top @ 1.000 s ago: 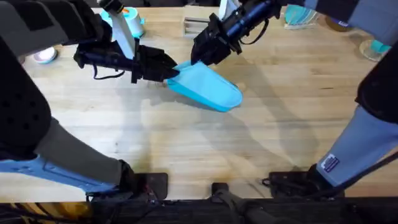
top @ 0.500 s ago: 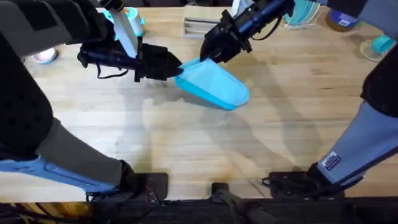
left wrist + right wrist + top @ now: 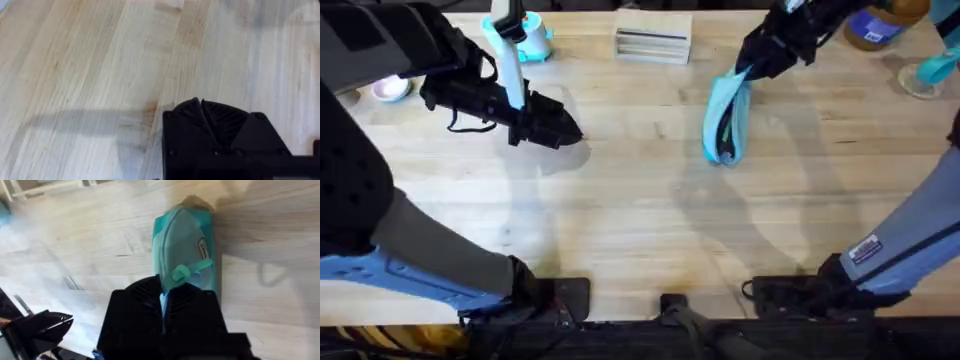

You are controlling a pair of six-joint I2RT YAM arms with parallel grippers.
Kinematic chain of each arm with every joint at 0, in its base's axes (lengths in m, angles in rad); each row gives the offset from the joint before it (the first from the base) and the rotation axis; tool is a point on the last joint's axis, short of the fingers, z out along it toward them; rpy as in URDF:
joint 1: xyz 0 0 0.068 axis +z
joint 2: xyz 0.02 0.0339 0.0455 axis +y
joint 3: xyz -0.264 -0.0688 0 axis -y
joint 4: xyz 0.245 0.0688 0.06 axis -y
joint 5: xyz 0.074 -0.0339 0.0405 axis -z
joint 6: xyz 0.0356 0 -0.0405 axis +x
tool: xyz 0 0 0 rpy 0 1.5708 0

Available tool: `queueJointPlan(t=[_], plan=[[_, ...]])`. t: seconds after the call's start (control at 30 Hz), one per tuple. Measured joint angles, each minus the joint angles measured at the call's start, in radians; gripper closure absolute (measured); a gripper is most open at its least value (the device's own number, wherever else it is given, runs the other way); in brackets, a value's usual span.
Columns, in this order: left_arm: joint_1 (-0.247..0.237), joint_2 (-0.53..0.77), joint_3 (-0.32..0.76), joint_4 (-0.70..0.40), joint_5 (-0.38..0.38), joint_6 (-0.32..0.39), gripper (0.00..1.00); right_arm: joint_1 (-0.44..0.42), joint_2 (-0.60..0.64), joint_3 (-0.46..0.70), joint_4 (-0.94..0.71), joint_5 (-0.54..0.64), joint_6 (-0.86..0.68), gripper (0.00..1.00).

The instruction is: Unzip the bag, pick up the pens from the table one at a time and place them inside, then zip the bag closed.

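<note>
The light blue bag [image 3: 725,122] hangs lifted above the table [image 3: 620,210], right of centre, held by its upper end in my right gripper [image 3: 749,71]. In the right wrist view the bag [image 3: 184,240] dangles below the shut right gripper [image 3: 163,296], with its teal pull tab [image 3: 190,270] just beside the fingers. My left gripper [image 3: 570,133] hovers over bare wood at the left, shut with nothing in it; its closed fingertips [image 3: 201,104] meet in the left wrist view. Something pen-like shows inside the bag's open mouth.
A teal toy with an orange top [image 3: 523,35] stands at the back left, a slatted box [image 3: 653,45] at the back centre, a jar [image 3: 876,25] and a teal item [image 3: 932,72] at the back right. A small round object [image 3: 390,90] lies far left.
The left gripper has let go of the bag and drawn back to the left. The right gripper has carried the bag to the right, where it now hangs vertically.
</note>
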Motion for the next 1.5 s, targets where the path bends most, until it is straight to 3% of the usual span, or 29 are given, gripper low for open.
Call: queueJointPlan(t=[0.23, 0.43, 0.67, 0.77, 0.8, 1.3, 1.37, 1.4, 1.43, 1.5], plan=[[0.0, 0.0, 0.0, 0.0, -0.014, 0.0, 0.959, 0.021, 0.0, 0.0, -0.004, -0.01, -0.015, 0.969], [0.0, 0.0, 0.0, 0.0, -0.014, 0.0, 0.961, 0.025, 0.0, 0.0, -0.022, -0.105, -0.077, 0.969], [0.0, 0.0, 0.0, 0.0, -0.014, 0.0, 0.961, 0.107, -0.011, 0.0, -0.032, -0.143, -0.149, 0.969], [0.0, 0.0, 0.0, 0.0, -0.014, 0.0, 0.961, 0.16, -0.024, 0.0, -0.036, -0.143, -0.169, 0.969], [0.0, 0.0, 0.0, 0.0, -0.014, 0.0, 0.96, 0.225, -0.033, 0.0, -0.039, -0.143, -0.179, 0.969], [0.0, 0.0, 0.0, -0.001, -0.015, 0.0, 0.961, 0.654, -0.033, -0.002, 0.05, -0.084, -0.19, 0.951], [0.0, 0.0, 0.0, -0.001, -0.014, 0.0, 0.961, 0.689, -0.033, -0.002, 0.053, -0.063, -0.186, 0.68], [0.0, 0.0, 0.0, -0.003, -0.015, 0.0, 0.961, 0.717, -0.038, -0.002, 0.053, -0.027, -0.186, 0.261], [0.0, 0.0, 0.0, -0.004, -0.015, 0.0, 0.961, 0.722, -0.041, -0.002, 0.053, -0.015, -0.186, 0.109], [0.0, 0.0, 0.0, -0.005, -0.018, 0.0, 0.961, 0.721, -0.044, -0.002, 0.056, -0.001, -0.187, 0.012]])
